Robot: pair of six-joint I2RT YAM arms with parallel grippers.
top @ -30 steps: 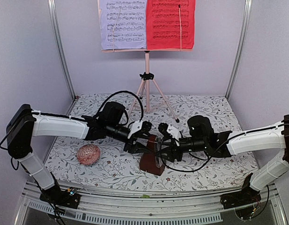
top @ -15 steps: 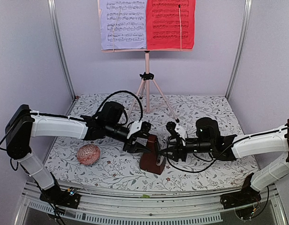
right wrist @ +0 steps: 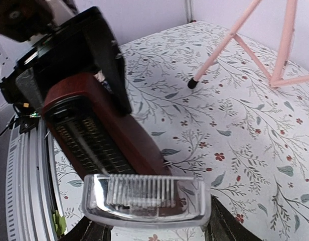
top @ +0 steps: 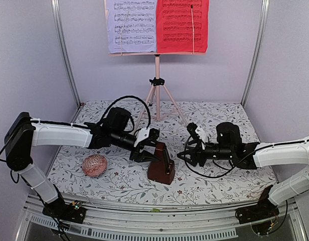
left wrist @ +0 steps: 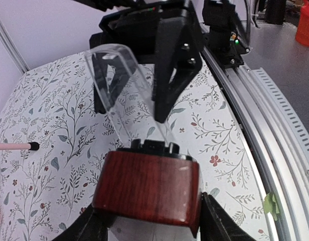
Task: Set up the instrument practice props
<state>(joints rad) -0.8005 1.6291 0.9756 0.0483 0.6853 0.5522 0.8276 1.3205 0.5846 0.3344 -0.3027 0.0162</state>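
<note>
A: Stand (top: 156,85), pink, tall, at rear of table (top: 119,188); lavender page (top: 131,25) and red page (top: 182,25) side by side on its desk.
B: Metronome (top: 162,165)?
A: Front centre, tilted; left claw (top: 152,146) clamped on its body, jaws partly spread; patterned ball (top: 94,165) to its left; right claw (top: 188,145), near, pinches clear cover (right wrist: 144,198).

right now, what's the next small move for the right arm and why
Probably lower the right gripper and set the clear cover on the table beside it: the cover is already off the metronome, which the left gripper holds, so it only needs parking.
</note>
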